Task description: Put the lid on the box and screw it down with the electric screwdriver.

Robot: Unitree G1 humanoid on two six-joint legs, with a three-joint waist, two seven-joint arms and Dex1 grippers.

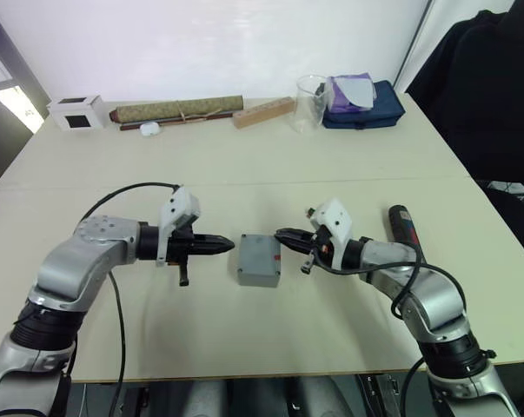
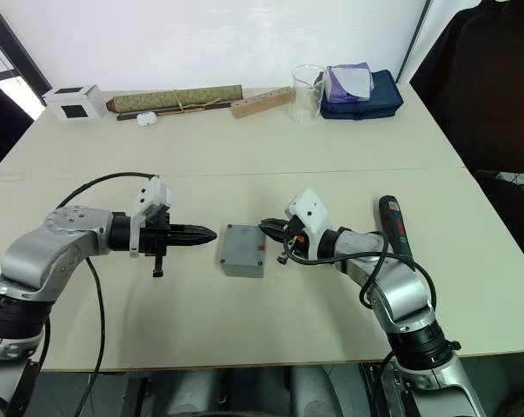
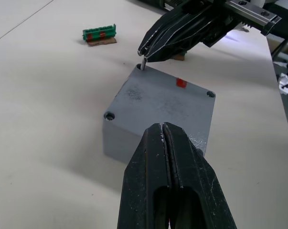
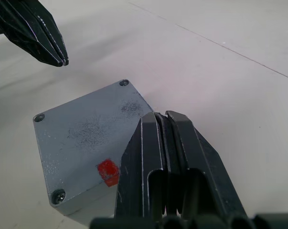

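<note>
The grey box [image 1: 258, 277] sits mid-table with the lid [image 1: 260, 253] resting flush on top, a small red mark [image 3: 181, 83] on the lid. My left gripper [image 1: 231, 246] is shut and empty, its tip just left of the box and apart from it. My right gripper [image 1: 279, 234] reaches in from the right, shut on a small metal screw [image 3: 142, 62] held over the lid's far corner hole. The electric screwdriver [image 1: 405, 228], black with a red band, lies on the table just beyond my right forearm.
Along the back edge stand a white cube [image 1: 77, 112], a long brown roll [image 1: 179, 109], a wooden block [image 1: 263, 112], a clear beaker [image 1: 309, 102] and a blue pouch [image 1: 366, 104]. A green terminal block [image 3: 100, 34] lies near the box.
</note>
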